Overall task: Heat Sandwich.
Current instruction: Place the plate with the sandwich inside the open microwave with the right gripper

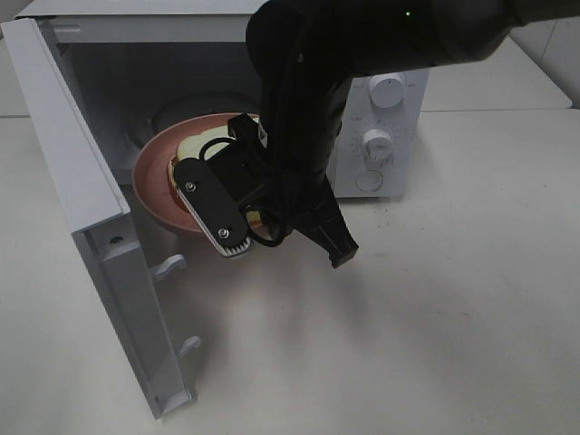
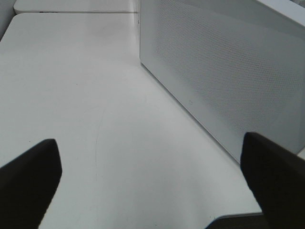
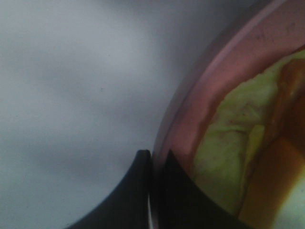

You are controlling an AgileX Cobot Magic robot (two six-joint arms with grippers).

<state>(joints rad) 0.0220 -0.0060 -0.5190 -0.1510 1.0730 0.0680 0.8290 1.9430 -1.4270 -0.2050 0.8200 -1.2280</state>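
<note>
The sandwich [image 1: 194, 145] is lying on a round pink plate [image 1: 152, 181] in the mouth of an open microwave [image 1: 399, 172], with most of the bread hidden behind the robot's gear in the high view. A white table [image 1: 435, 326] is carrying the whole scene. The white microwave is standing toward its back edge, and its door [image 1: 82, 181] is hanging wide open on the left of the high view. The black right arm [image 1: 362, 36] is reaching down across the front of the oven.

The plate is sitting partly inside the cavity, in front of a glass turntable [image 1: 204, 101]; whether it is resting on anything cannot be told. The right gripper [image 1: 195, 195] is clenching the plate's rim. Its wrist camera is showing the two fingertips [image 3: 181, 195] pinched together on that pink edge [image 3: 214, 81], with the sandwich's pale yellow-green layer and orange crust [image 3: 228, 143] just beside them.

The left gripper [image 2: 152, 191] is hovering beside the microwave's perforated wall [image 2: 224, 71], fingers [image 2: 28, 181] spread wide and holding nothing. Two round knobs [image 1: 388, 91] are facing out from the control panel.
</note>
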